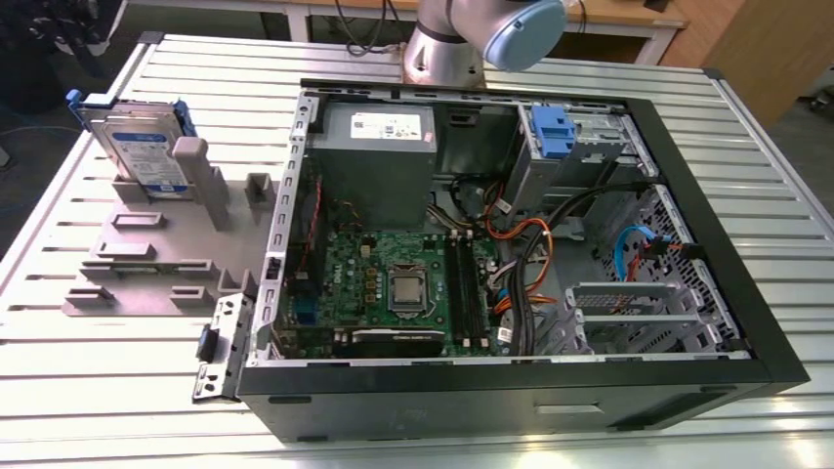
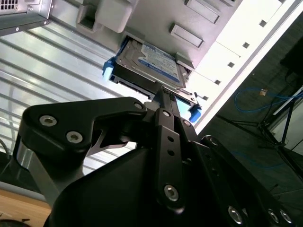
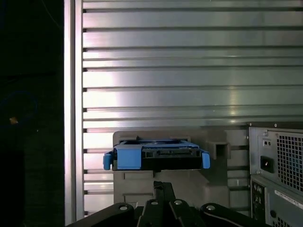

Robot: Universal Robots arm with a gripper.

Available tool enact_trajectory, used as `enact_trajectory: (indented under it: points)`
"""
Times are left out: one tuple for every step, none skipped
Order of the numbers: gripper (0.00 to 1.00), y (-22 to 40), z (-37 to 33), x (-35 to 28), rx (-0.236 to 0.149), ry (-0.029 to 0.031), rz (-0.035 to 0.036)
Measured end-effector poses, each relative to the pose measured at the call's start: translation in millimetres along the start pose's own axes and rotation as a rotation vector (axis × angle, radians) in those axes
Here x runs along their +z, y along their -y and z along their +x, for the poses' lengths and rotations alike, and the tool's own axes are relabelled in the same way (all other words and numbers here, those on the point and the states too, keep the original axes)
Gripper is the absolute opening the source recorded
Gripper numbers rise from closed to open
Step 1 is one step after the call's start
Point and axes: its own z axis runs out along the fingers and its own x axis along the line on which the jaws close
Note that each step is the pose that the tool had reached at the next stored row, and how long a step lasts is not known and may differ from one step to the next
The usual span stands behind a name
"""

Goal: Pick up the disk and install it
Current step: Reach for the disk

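Your disk, the flat silver hard drive with a white-and-blue label and a blue plastic frame round its edges (image 1: 131,137), stands on edge in the grey plastic stand (image 1: 144,256). In the exterior view that stand sits on the slatted aluminium table (image 1: 209,68), at about ten o'clock from the open black computer case (image 1: 729,293).

In both wrist views the black gripper (image 3: 163,185) (image 2: 164,100) points at the disk (image 3: 156,156) (image 2: 151,64) and is apart from it. Its fingers lie together with nothing between them. The grey robot arm (image 1: 482,39) rises at twelve o'clock of the case.

Treat the disk as stiff and dense, probably heavy for its size. The bare metal face looks smooth and likely slippery, and a knock could harm it. Your best hold is probably across the two flat faces near the free edge, or on the blue frame rails, clear of the connector edge.
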Motion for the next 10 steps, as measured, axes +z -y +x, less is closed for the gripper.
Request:
enact_trajectory:
  points:
    - [0.11,-0.6,1.4,0.2,0.0,0.0001,0.0]
    - [0.11,-1.2,2.7,0.4,-0.001,0.0,0.0]
    - [0.11,-1.8,4.0,0.6,-0.001,-0.0001,0.0]
    - [0.11,-2.3,5.5,0.9,-0.002,-0.0002,0.0001]
    - [0.11,-2.9,7.1,1.4,-0.002,-0.0001,0.0]
    - [0.11,-3.4,8.8,1.9,-0.003,-0.0001,0.0]
    - [0.11,-3.9,10.7,2.5,-0.004,-0.0001,-0.0001]
    - [0.11,-4.4,12.4,2.9,-0.005,-0.0001,-0.0001]
    - [0.11,-4.9,14.3,3.2,-0.005,-0.0002,-0.0001]
    - [0.11,-5.4,16.1,3.7,-0.006,-0.0001,-0.0001]
